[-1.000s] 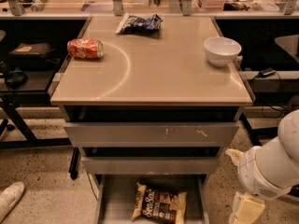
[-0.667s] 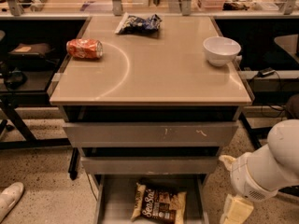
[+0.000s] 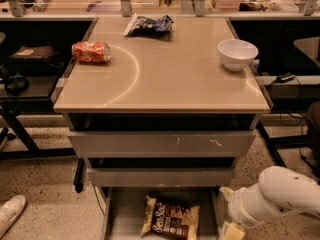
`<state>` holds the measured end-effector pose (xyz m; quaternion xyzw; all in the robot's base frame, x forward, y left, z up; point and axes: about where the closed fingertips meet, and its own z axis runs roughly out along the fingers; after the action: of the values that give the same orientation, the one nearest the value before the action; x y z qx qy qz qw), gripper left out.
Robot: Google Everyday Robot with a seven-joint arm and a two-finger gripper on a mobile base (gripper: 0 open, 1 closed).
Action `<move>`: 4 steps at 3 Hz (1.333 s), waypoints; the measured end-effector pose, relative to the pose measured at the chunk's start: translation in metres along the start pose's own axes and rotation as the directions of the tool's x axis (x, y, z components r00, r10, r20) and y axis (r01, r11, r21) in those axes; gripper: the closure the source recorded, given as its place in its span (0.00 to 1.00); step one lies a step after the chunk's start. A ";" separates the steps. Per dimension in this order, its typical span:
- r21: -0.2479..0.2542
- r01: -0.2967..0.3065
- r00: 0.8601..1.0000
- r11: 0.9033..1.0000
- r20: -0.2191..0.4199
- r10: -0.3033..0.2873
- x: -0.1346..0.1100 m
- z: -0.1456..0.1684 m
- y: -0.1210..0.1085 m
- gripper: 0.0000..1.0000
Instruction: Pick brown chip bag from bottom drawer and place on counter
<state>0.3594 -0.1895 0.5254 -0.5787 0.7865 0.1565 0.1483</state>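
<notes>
One raised camera faces the drawer cabinet [image 3: 160, 145] head-on and tilts downward.
It looks from in front of the cabinet at middling range. The counter [image 3: 165, 79] fills the middle of the frame, seen from above. The bottom drawer [image 3: 125, 215] is cut off by the lower edge. The gripper [image 3: 233, 231] sits at the lower right, nearest the lens, just beside that drawer.

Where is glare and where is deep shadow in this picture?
Camera view: the counter shows soft glare near its front edge; the gaps above the drawers are black; the bottom drawer is dimmer, yet the brown chip bag is readable; the gripper, low right beside that drawer, is lit.
</notes>
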 end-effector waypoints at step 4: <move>-0.008 0.056 0.991 0.998 0.122 -0.055 0.033 0.122 -0.038 0.00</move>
<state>0.3927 -0.1771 0.3981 -0.5905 0.7587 0.1919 0.1970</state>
